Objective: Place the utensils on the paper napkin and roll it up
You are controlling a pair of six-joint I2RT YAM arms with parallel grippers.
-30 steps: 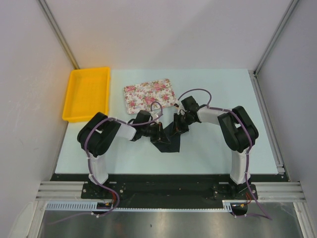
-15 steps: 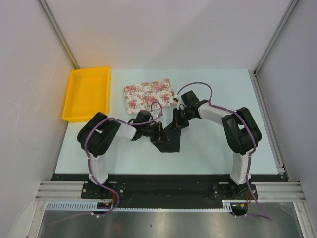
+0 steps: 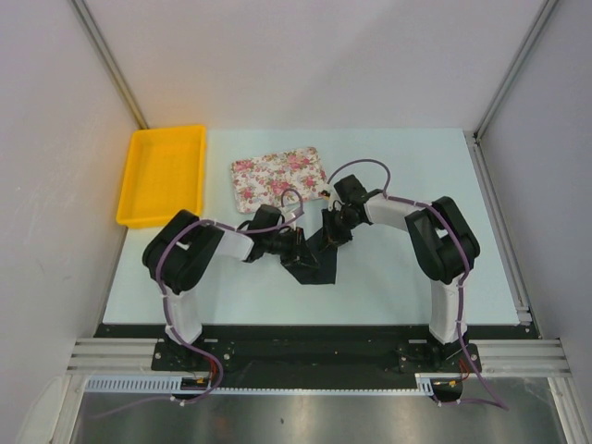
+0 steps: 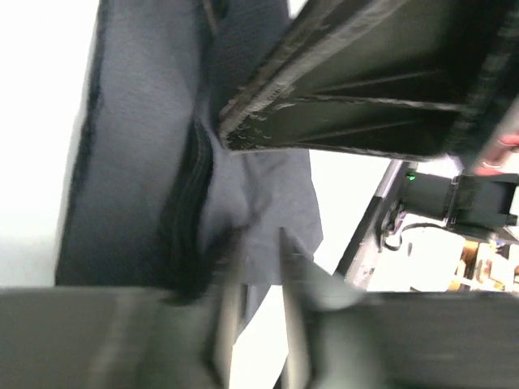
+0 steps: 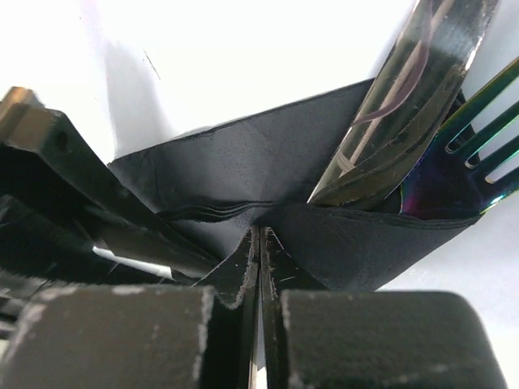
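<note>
The black paper napkin (image 3: 316, 265) lies folded on the table between my two grippers. My right gripper (image 3: 337, 228) is shut on a fold of the napkin (image 5: 243, 162); its jaws (image 5: 259, 237) meet on the paper. A silvery knife blade (image 5: 405, 97) and the fork tines (image 5: 486, 154) stick out of the fold at the upper right. My left gripper (image 3: 298, 246) is at the napkin's left edge. In the blurred left wrist view its jaws (image 4: 258, 243) stand a narrow gap apart over the napkin (image 4: 138, 146).
A pink-flowered tray (image 3: 277, 176) lies just behind the napkin. A yellow bin (image 3: 162, 174) stands at the table's far left. The right gripper's dark finger (image 4: 349, 89) crosses the top of the left wrist view.
My right gripper swung slightly out to the right and back, keeping hold of the napkin fold. The left gripper stayed at the napkin's left edge.
</note>
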